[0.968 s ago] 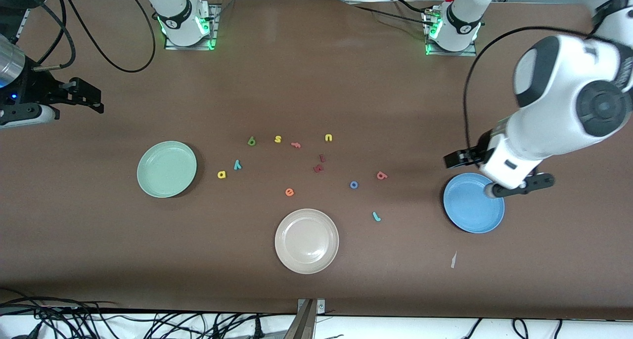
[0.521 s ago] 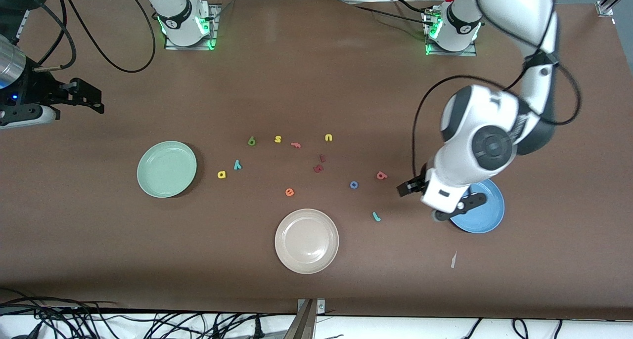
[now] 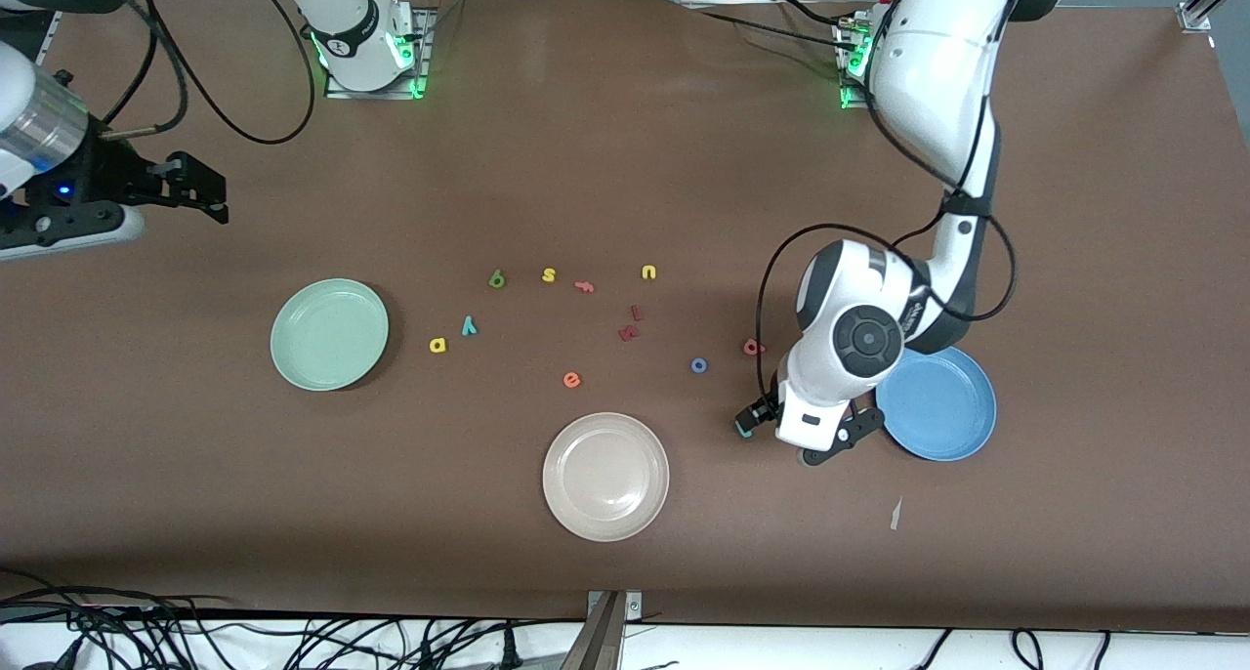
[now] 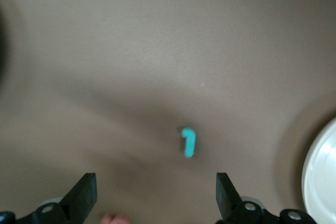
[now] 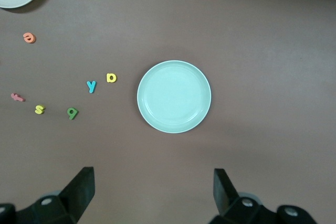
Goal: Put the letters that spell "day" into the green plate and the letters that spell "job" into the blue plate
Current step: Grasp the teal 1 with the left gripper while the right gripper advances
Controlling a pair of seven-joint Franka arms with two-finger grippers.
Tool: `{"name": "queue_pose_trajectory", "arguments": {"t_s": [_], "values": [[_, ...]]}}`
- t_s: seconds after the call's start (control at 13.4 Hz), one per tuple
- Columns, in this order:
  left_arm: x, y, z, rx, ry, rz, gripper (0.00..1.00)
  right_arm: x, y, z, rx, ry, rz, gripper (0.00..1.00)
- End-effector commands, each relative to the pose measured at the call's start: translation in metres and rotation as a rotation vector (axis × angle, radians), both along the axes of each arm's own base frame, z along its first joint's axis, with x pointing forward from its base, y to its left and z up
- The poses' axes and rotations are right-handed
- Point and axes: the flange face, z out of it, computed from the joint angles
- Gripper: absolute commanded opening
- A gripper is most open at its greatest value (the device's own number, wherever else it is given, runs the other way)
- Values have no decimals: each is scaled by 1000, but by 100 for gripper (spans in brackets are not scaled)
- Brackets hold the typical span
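On the brown table the left gripper hangs low just beside the blue plate, over the teal "j", only a tip of which shows. The blue "o" and salmon "b" lie nearby. The green plate sits toward the right arm's end, with the yellow "a", teal "y" and green "d" close by. The right gripper is starting inward from the right arm's table edge.
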Motion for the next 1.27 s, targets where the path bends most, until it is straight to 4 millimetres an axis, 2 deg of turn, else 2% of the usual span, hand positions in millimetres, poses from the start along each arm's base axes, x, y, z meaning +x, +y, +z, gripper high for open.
{"name": "queue_pose_trajectory", "arguments": {"t_s": [0.0,0.07,0.3,0.37,0.52,0.6,0.82,0.97,1.12,1.19], "values": [[4,-16,-33,-25,-39,39,100,-2,5,2,-15,15,-18,100],[5,-16,-40,-27,-56,42,100,-6,17,2,-18,27,1,100],[5,-16,-50,-23,-62,37,100,-3,21,1,-9,17,0,100],[8,-21,-49,-30,-96,29,100,0,24,1,-5,-2,7,100],[7,-30,-61,-22,-102,13,100,2,33,1,14,-24,19,100],[5,-32,-64,-18,-99,9,99,8,35,-10,10,-12,23,100],[3,-33,-68,13,-100,-21,97,10,43,-12,14,-24,38,100],[2,-32,-70,18,-94,-24,90,10,51,-8,17,-42,49,100],[1,-31,-75,22,-86,-25,73,10,52,-9,26,-42,49,100],[1,-31,-75,22,-86,-26,63,13,53,-17,25,-25,56,100]]}}
